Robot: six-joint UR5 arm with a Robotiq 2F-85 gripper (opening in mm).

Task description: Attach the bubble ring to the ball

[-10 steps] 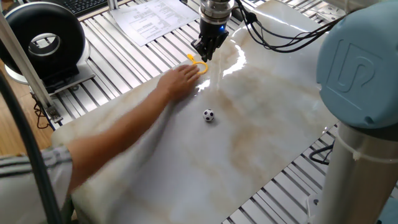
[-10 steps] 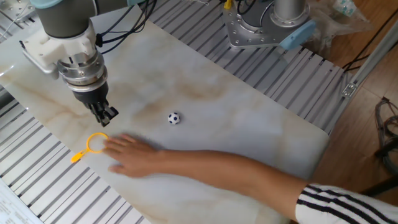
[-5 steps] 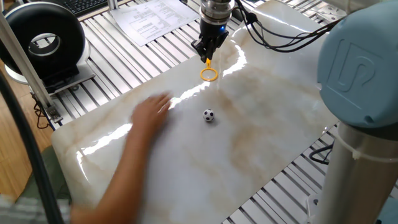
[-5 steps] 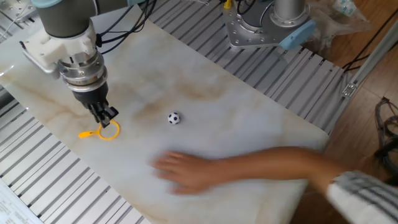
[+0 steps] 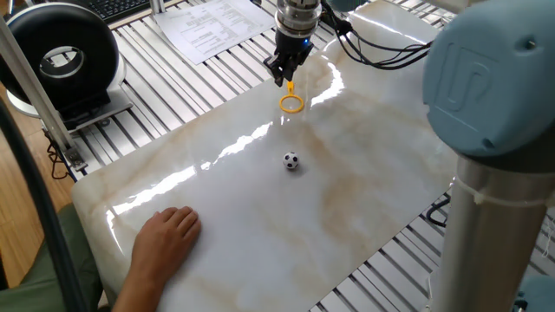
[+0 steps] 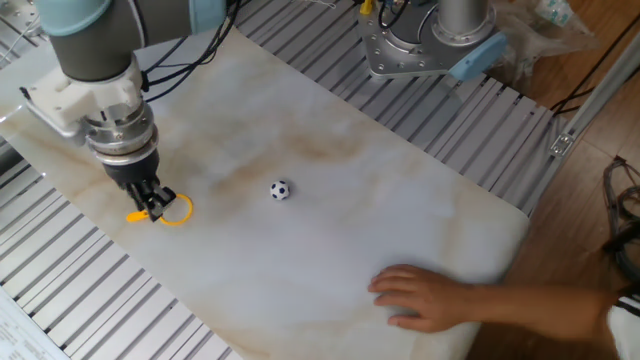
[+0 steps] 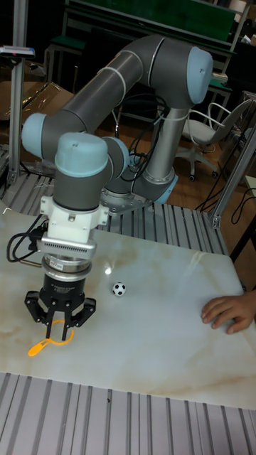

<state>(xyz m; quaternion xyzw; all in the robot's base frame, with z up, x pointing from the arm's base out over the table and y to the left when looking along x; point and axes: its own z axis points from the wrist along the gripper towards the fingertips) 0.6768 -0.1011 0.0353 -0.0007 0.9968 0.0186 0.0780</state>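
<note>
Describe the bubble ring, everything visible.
The bubble ring is a thin yellow-orange hoop, plastic by its look, with a short stub handle. It lies flat on the marble tabletop, near one edge and apart from the ball. The handle points away from the ball. The robot's hand is down at the handle end; its fingers do not pinch the stub. Nothing sits inside the hoop.

The only readable mark is the "UR" logo, embossed on the round blue cap of the robot arm's joint (image 5: 490,82) nearest the camera in one fixed view. The printed sheet (image 5: 212,26) lying beyond the fingers carries text too small to read.
</note>
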